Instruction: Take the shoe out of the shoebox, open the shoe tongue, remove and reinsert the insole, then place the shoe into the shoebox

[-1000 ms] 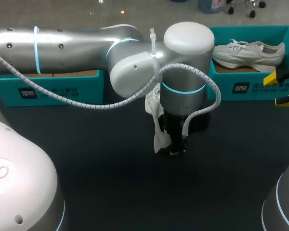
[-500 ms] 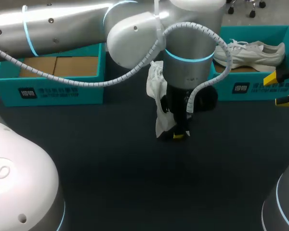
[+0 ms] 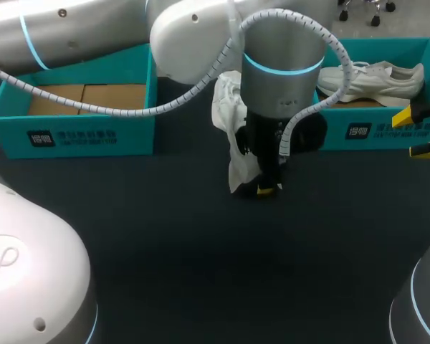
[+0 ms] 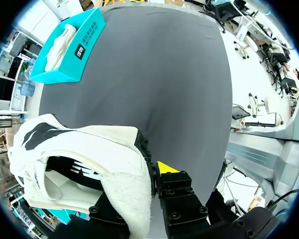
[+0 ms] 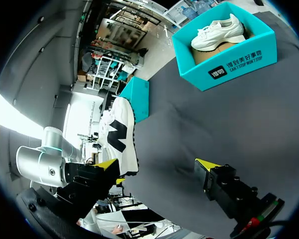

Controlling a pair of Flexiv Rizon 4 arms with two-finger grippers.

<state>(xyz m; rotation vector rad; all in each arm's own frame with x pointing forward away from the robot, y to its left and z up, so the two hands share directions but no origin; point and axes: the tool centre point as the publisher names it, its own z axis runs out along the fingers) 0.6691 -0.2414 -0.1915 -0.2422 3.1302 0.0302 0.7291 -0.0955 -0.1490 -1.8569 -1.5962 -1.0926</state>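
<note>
1. Tabletop of dark grey material (image 3: 201, 272) runs from the near edge back to the boxes.
2. Over its middle, the left gripper (image 3: 267, 188) (its arm comes in from the left) points down. Its fingers are clenched on the padded opening rim of a white sneaker with black side markings (image 3: 238, 168).
3. In the left wrist view only one yellow tip shows, and the sneaker's lining covers the other.
4. The sneaker hangs upright beside the fingers; whether its lower end touches the tabletop cannot be told.
5. Near the right edge, the right gripper (image 5: 157, 164) has its fingers released and spread wide over bare tabletop.
6. Far left stands an open teal cardboard shoebox with a brown floor (image 3: 79, 136).
7. Far right, a second teal shoebox (image 3: 373, 130) holds a plain white laced sneaker (image 3: 376, 77) resting on its sole.
</note>
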